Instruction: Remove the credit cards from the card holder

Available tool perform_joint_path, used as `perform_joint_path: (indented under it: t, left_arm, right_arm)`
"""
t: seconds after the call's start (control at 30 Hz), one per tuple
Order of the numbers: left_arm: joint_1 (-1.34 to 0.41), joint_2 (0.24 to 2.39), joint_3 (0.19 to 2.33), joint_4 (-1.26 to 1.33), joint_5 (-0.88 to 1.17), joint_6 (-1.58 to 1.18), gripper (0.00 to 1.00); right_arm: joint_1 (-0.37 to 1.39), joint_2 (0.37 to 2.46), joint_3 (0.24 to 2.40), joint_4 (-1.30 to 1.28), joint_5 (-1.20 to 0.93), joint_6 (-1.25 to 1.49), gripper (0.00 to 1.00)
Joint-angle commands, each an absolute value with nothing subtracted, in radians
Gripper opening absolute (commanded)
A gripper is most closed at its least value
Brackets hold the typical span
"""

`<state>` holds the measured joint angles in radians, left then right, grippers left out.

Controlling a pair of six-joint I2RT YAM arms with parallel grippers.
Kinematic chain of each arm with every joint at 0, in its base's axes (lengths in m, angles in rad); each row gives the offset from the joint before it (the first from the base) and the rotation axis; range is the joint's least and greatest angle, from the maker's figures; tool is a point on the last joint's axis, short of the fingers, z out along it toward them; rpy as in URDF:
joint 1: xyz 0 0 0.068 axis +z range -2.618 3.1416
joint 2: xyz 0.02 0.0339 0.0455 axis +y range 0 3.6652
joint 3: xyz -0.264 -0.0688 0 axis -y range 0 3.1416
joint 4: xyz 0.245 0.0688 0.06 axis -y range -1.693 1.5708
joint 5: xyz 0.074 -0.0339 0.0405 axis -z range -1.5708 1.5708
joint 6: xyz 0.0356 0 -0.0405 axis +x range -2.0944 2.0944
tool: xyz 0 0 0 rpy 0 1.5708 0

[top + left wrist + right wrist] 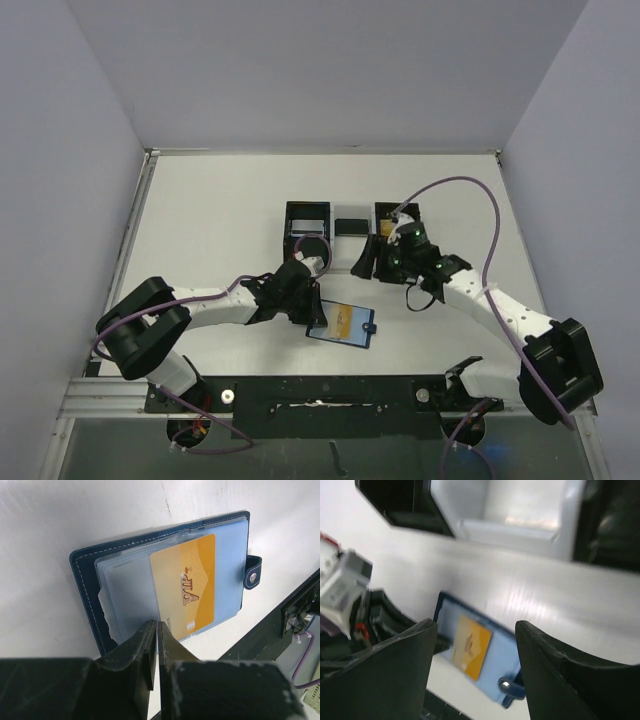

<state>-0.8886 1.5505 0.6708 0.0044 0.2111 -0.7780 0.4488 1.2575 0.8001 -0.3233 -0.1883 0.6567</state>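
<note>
The open card holder [82, 595] is lying on the counter [40, 540] just ahead of the left pincer [156, 625], which is resting shut at the edge of its sleeve [127, 595], the gold credit card [186, 580] pointing its long axis away from it, while the right pincer [475, 627] is hovering open and empty, farther off.

the card holder [87, 595] is dark blue with pale stitching along its edge, and its inner sleeves are a cloudy light blue. the credit card [187, 587] in it is gold, in tan and deeper orange curves, with shiny lettering. the snap tab [252, 576] is blue with a silver stud. the table [220, 220] is white, the boxes [400, 500] black, the tray [520, 525] white, the cable [480, 190] purple.
</note>
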Motion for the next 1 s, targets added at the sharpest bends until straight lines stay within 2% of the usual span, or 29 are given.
perform_joint_path:
  t: [0.0, 0.13, 0.3, 0.57, 0.8, 0.97]
  left_arm:
    - [-0.889, 1.562, 0.666, -0.014, 0.192, -0.767, 0.06]
    - [-0.89, 1.564, 0.661, -0.016, 0.195, -0.763, 0.06]
    - [-0.89, 1.558, 0.661, -0.014, 0.189, -0.771, 0.06]
    - [-0.891, 1.566, 0.664, -0.031, 0.195, -0.754, 0.06]
    - [-0.891, 1.562, 0.637, -0.016, 0.191, -0.768, 0.05]
    - [-0.89, 1.566, 0.63, -0.003, 0.195, -0.777, 0.04]
  right_arm:
    - [0.587, 1.2, 0.634, -0.099, -0.192, 0.911, 0.64]
    - [0.662, 1.167, 0.52, -0.005, -0.17, 1.023, 0.6]
    - [0.684, 1.199, 0.425, 0.105, -0.249, 1.087, 0.58]
    - [0.692, 1.304, 0.379, 0.24, -0.287, 1.107, 0.47]
    - [0.695, 1.343, 0.178, 0.644, -0.277, 1.267, 0.32]
    - [0.699, 1.378, 0.164, 0.713, -0.283, 1.251, 0.31]
